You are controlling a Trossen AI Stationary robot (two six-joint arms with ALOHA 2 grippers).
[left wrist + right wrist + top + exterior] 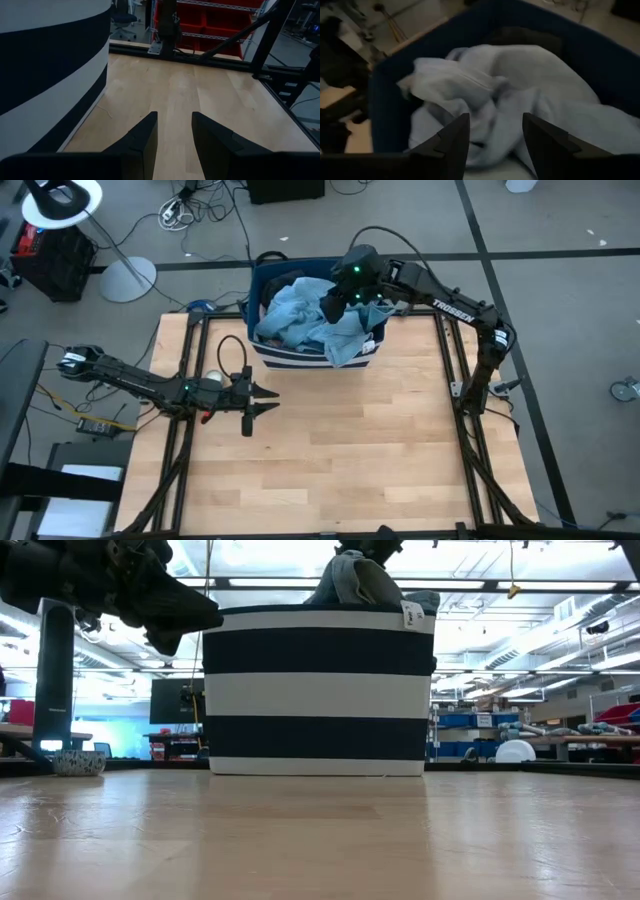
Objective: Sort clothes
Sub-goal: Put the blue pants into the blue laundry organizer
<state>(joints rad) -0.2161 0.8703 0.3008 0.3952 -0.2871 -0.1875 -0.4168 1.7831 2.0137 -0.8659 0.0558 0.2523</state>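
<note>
A navy bin with white stripes (pixel 315 358) stands at the table's far middle, filled with clothes. A light blue garment (pixel 300 315) lies on top and drapes over the bin's near rim; it also shows in the right wrist view (pixel 510 80). My right gripper (pixel 492 132) is open above the bin's far right part, its fingers over the light blue garment; I cannot tell whether they touch it. My left gripper (pixel 270 402) is open and empty, held level above the table's left part, pointing toward the right edge.
The bin (pixel 318 690) fills the middle of the low view, with cloth and a white tag (pixel 410 612) above its rim. Bare wooden table (pixel 340 450) lies near and right of the bin. Black frame rails (pixel 455 370) run along the table's sides.
</note>
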